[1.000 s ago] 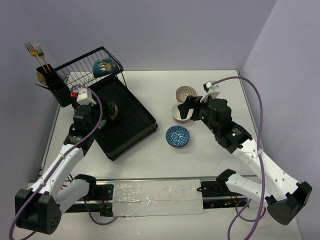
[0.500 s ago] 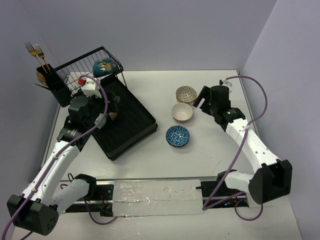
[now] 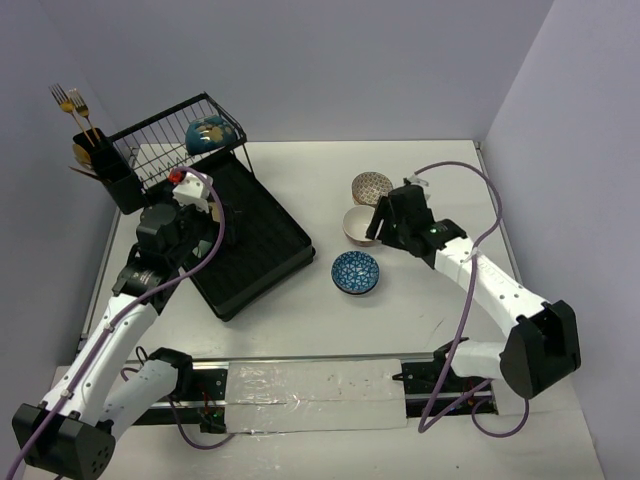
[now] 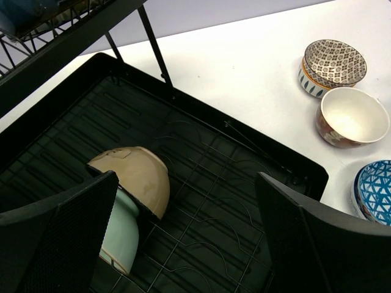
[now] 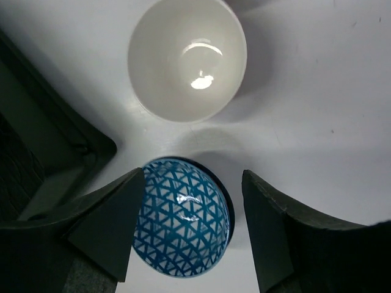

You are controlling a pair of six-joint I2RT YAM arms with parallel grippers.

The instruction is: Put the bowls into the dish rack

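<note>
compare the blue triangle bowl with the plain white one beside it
The blue bowl carries a blue triangle pattern inside; the white bowl is plain and glossy inside. The blue bowl sits closer to the near edge of the table, the white bowl farther back. Both stand upright, outside the dish rack.

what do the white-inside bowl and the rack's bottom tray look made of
The cream bowl looks like glazed ceramic: glossy, with sharp light glints inside. The tray base looks like matte black moulded plastic, judging by its ribbed surface; coated metal is possible.
</note>
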